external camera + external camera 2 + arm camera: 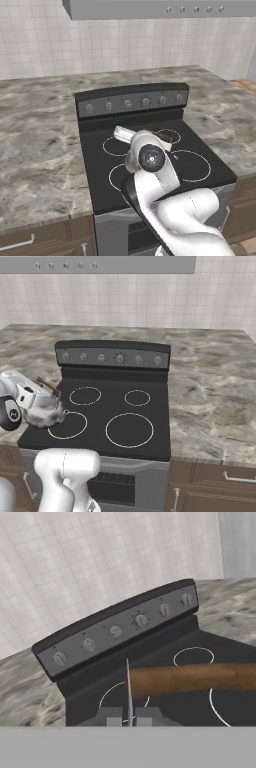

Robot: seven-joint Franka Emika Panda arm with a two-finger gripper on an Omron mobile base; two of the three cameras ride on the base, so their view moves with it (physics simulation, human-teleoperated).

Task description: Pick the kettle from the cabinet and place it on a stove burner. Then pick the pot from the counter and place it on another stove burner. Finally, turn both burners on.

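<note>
My gripper (44,392) is shut on the kettle's thin brown handle (195,679). The small silvery kettle (47,412) hangs below the hand, over the left edge of the stove's front left burner (72,426). I cannot tell whether it touches the glass. In the left base view my own arm covers most of the kettle, and the brown handle (167,135) shows just past the wrist. The grey-brown counter (40,140) runs on both sides of the stove. The pot and the cabinet are out of view.
The black cooktop (102,411) has other burner rings at back left (85,396), back right (137,398) and front right (129,430). A panel with several knobs (119,358) stands along its back. A grey hood (165,7) hangs above. Brown drawers (225,476) sit below the counter.
</note>
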